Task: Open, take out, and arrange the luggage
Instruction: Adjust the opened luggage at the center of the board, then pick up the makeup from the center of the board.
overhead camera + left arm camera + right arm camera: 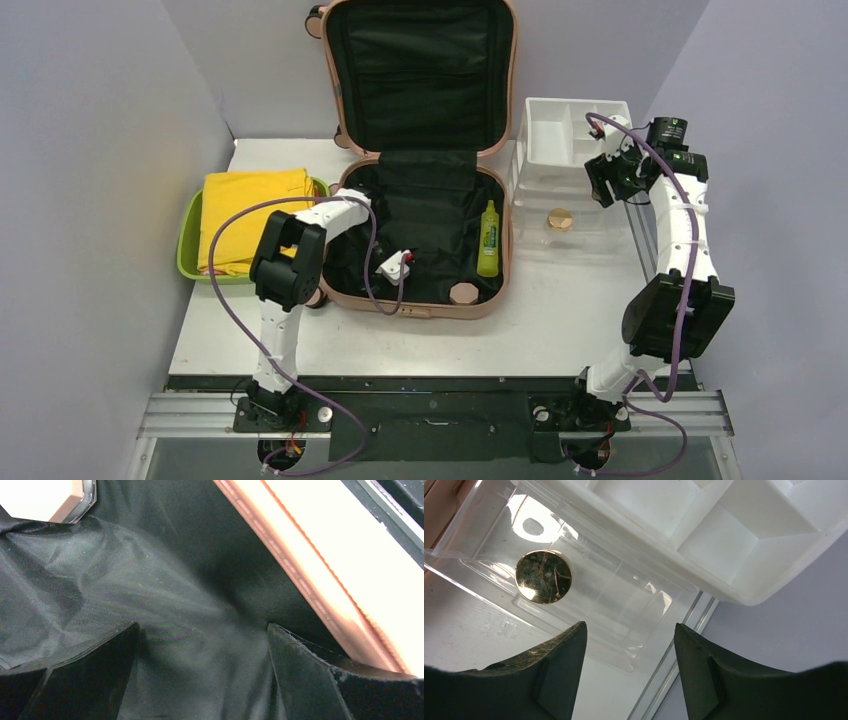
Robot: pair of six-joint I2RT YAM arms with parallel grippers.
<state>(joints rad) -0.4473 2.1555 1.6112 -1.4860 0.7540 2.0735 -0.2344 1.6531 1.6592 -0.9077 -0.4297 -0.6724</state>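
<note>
The luggage (420, 308) lies open at the table centre, its lid upright against the rear wall. The left gripper (395, 268) is inside the lower shell, near the front rim. Its jaws are spread wide over bare black lining, with nothing between them and the pink shell edge just beside the right-hand finger (320, 680). The right gripper (630, 627) is well apart from the luggage. It hangs over a clear tray (590, 245) holding a round disc (543, 576), jaws apart and empty.
</note>
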